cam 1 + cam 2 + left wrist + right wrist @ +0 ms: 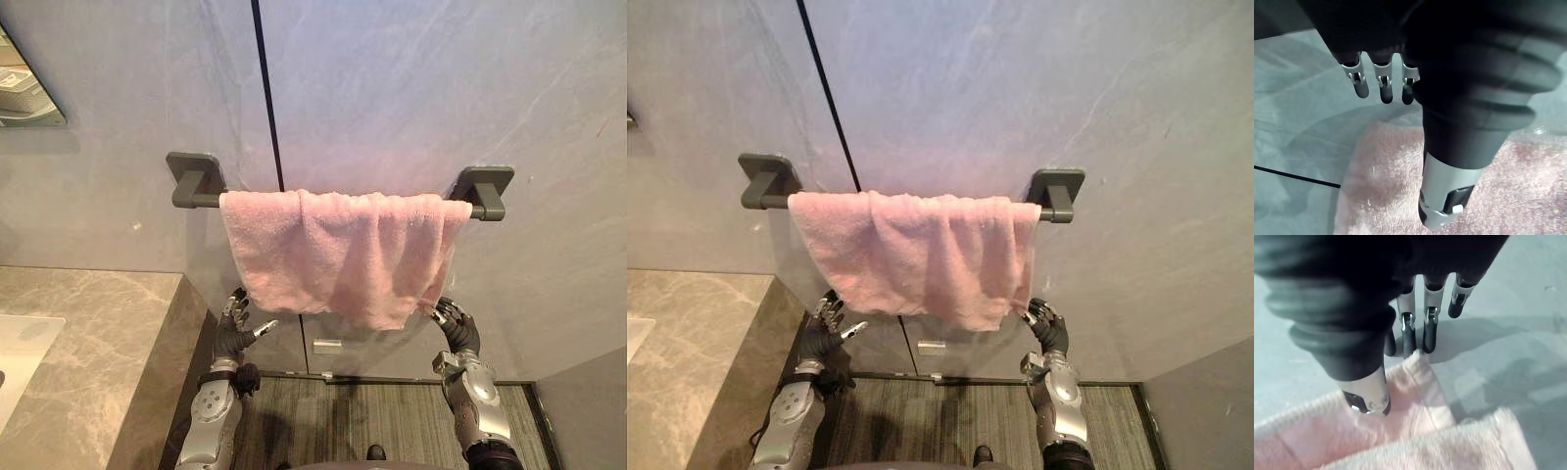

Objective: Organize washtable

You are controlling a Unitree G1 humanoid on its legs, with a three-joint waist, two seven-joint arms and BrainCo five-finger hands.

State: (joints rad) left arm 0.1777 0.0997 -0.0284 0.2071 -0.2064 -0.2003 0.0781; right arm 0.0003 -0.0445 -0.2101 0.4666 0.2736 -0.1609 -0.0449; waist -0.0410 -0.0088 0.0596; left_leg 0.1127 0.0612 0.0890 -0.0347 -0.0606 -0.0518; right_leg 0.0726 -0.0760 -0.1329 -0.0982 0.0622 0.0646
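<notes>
You've got soft, even light in the head views - no hard-edged shadows anywhere. The wall [411, 88] is glossy: pale sheen across the upper middle, plus a faint pink glow just above the towel [343, 255] where it reflects. The towel throws a weak, diffuse shadow on the wall below its hem. The floor [372, 421] is the dimmest area; the table [88, 333] sits mid-bright. In the wrist views, left hand [1357, 81] and right hand [1408, 333] have dark covers that go near-black w/ little detail - the silver fingers catch small highlights, and the towel beside them is well lit.
</notes>
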